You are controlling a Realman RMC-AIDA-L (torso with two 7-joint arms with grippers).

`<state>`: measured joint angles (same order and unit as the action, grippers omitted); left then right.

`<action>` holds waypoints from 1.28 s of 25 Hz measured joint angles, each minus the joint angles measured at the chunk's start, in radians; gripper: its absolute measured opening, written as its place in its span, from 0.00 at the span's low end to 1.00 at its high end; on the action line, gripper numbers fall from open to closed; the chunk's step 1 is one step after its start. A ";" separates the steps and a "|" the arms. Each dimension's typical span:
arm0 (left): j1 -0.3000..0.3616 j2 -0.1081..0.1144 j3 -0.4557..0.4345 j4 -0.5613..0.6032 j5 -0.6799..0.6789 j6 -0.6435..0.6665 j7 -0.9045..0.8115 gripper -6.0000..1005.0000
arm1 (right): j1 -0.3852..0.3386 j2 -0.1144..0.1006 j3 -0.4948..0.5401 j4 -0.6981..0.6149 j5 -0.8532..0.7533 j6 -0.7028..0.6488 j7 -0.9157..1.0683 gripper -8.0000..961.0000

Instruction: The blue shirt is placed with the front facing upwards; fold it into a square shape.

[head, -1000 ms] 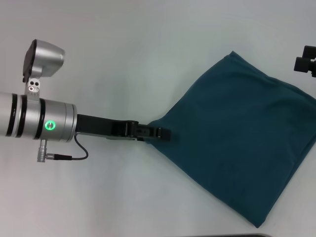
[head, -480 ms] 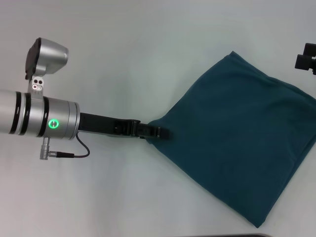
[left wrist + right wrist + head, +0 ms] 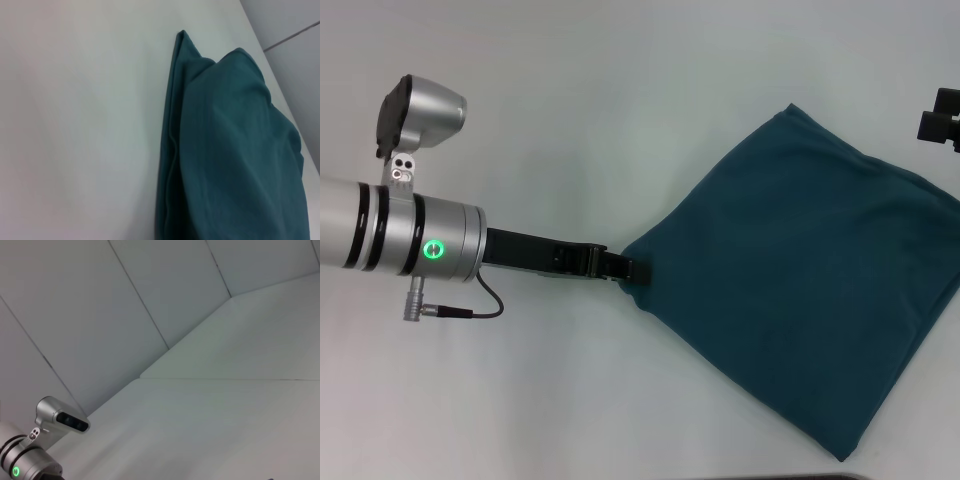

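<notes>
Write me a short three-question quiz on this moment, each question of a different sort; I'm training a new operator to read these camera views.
1. True or false: the blue shirt lies spread flat with its chest lettering showing.
2. Which tool is at the shirt's corner? A. the left tool B. the right tool C. both
3. Fill in: the shirt rests on a plain ____ table.

Key
1. False. It lies folded into a roughly square shape, showing only plain teal fabric.
2. A. The left tool is at the folded shirt's left corner, while the right tool sits apart from it at the right edge of the head view.
3. White.
</notes>
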<state>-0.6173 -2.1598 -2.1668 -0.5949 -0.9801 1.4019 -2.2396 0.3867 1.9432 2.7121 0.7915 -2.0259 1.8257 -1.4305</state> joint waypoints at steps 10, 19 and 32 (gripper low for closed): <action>-0.008 0.001 0.001 0.006 0.000 -0.001 0.000 0.05 | 0.000 0.000 0.000 -0.004 0.000 0.000 -0.002 0.95; -0.023 0.031 -0.001 0.000 0.000 0.005 0.000 0.04 | -0.001 0.010 0.024 -0.009 -0.001 0.000 -0.002 0.95; -0.084 0.129 -0.016 -0.002 -0.004 0.010 -0.007 0.04 | 0.010 0.029 0.025 -0.029 0.024 -0.009 -0.002 0.95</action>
<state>-0.7014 -2.0305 -2.1831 -0.5970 -0.9842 1.4114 -2.2471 0.3969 1.9726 2.7366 0.7625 -2.0022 1.8165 -1.4327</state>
